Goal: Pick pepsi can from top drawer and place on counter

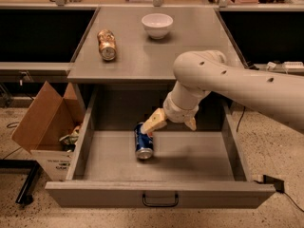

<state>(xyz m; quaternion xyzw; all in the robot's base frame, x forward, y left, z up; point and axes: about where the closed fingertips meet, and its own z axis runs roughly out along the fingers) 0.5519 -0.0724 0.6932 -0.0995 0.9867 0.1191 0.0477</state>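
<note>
My long off-white arm (247, 87) comes in from 3 o'clock and bends down over the front edge of the flat matte grey table (156, 56). At 6 o'clock of the table, the wide shallow grey top drawer (190, 158) stands pulled out, with a small black wire handle (160, 201) in the middle of its plain front. At 9 o'clock of the drawer, an open brown cardboard box (40, 118) sits on the floor, and I cannot make out the things inside it. On the table, a white round bowl (157, 25) stands upright toward 12 o'clock, and a gold-brown can (107, 44) lies on its side at 8 o'clock of the bowl. The small blue pepsi can (143, 142) lies on its side on the drawer floor, left of centre, one silver end facing 6 o'clock. My tool (172, 123) hangs inside the drawer at 1 o'clock of the pepsi can. Its two tan fingers (154, 121) are spread apart and hold nothing. One fingertip is just beside the can's far end, but I cannot tell whether it touches.
</note>
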